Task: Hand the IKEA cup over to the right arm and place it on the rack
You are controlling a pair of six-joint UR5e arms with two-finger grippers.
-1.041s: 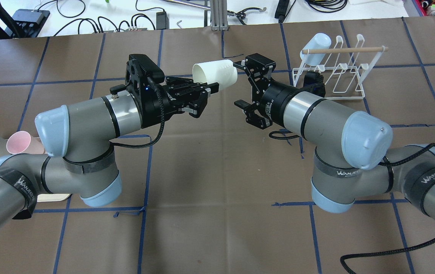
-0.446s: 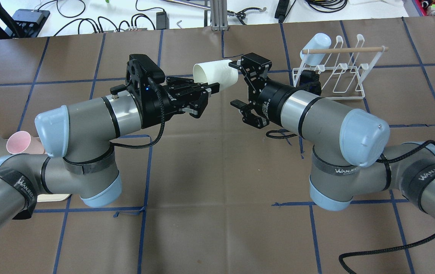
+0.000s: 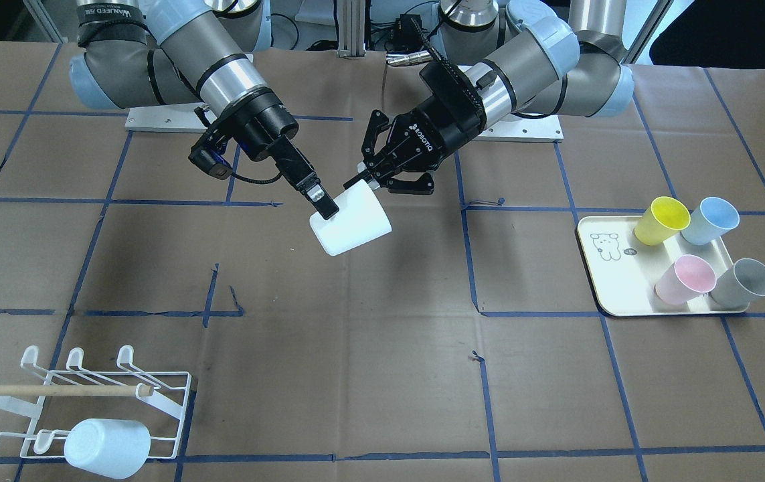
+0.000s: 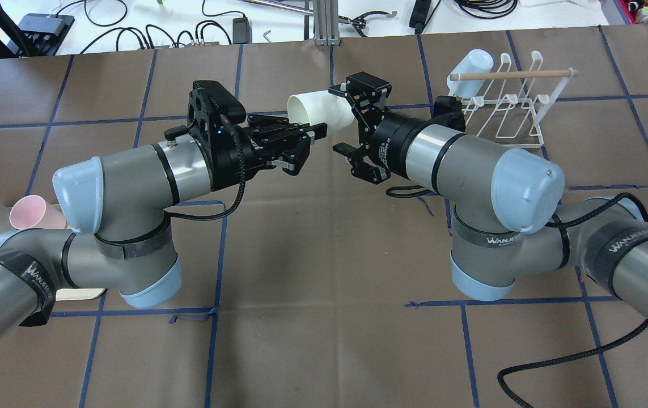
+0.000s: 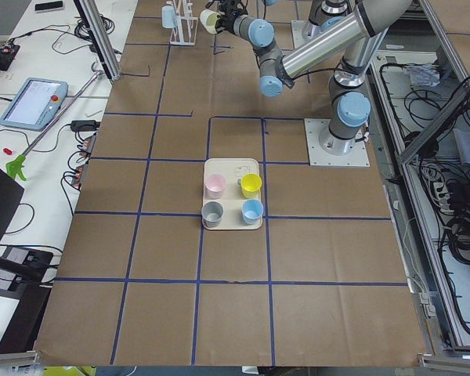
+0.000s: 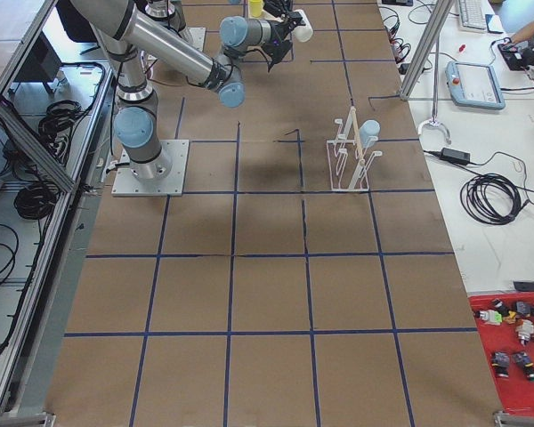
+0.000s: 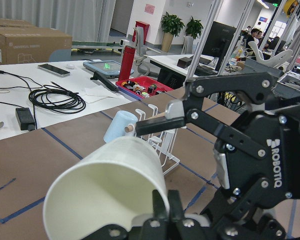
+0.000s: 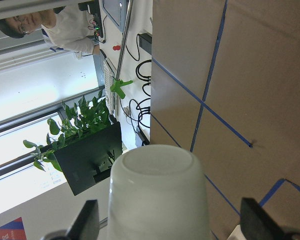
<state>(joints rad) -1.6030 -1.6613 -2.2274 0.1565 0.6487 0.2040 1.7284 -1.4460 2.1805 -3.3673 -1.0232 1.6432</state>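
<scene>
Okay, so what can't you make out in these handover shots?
Side views: the handover sits tiny at the top edge; grip detail is lost.
Right wrist view: the white cup's body hides its rim and the left claw.
Overhead: the left arm and frame edge cover most of the tray.
Front view: the blue cup hides the rack prong under it.

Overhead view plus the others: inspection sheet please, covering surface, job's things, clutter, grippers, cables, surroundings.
Surface: table, brown paper, blue tape grid.
Job's things: white cup held in the air; rack carries one pale cup.
Clutter: tray with yellow cup, sky-blue cup, pink cup, grey cup.
Grippers: left gripper shut on white cup's rim; right gripper open, fingers either side of its base.
Cables: black cable hanging from right arm above table.
Surroundings: operator beyond the table; teach pendant.
</scene>
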